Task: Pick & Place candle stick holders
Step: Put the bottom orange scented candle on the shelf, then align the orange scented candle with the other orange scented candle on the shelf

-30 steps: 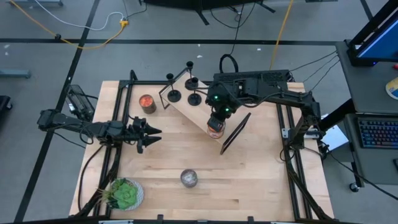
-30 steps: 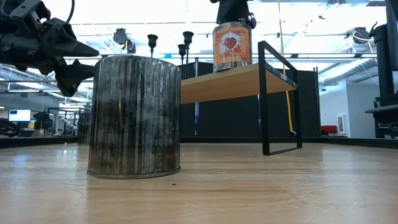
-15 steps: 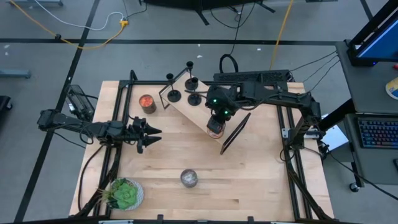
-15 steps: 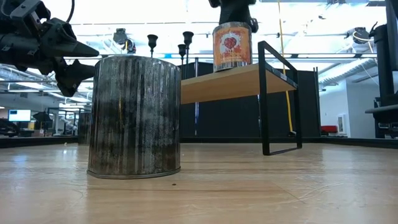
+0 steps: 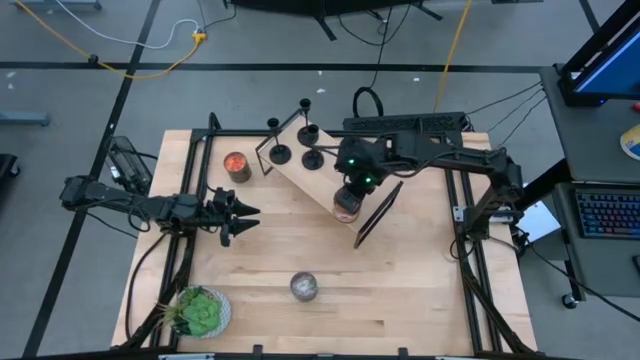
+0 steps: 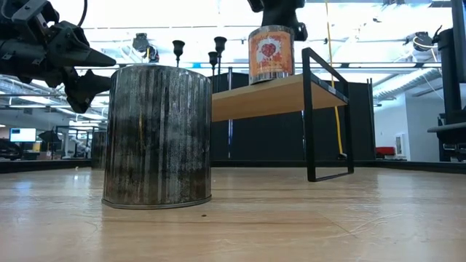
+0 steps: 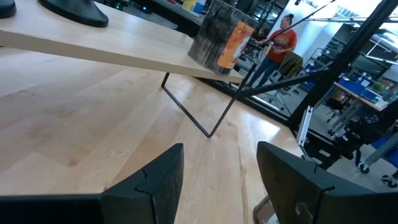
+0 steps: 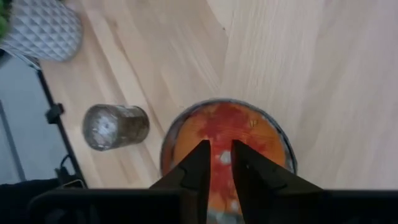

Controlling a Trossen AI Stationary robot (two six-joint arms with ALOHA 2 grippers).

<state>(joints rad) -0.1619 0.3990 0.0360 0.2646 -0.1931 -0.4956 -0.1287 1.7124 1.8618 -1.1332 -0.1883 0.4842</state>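
Four candle stick holders [image 5: 296, 130] at the shelf's [image 5: 318, 178] far end; two orange jars; right gripper [image 5: 347, 196] nearly closed, holding nothing, above one orange jar [image 5: 345, 206]; left gripper [image 5: 245, 211] wide, empty.

The left arm lies low and stretched out along the left side of the tabletop [image 5: 400, 310], its left gripper [image 5: 243, 212] pointing toward the middle with the jaws spread apart and nothing between them. The right arm reaches in from the right rear corner, folded at the elbow, with its wrist turned down at a slant. The right gripper [image 5: 347, 200] hangs at a slant, its jaws drawn nearly together with only a narrow gap left between the two dark fingers [image 8: 198, 163].
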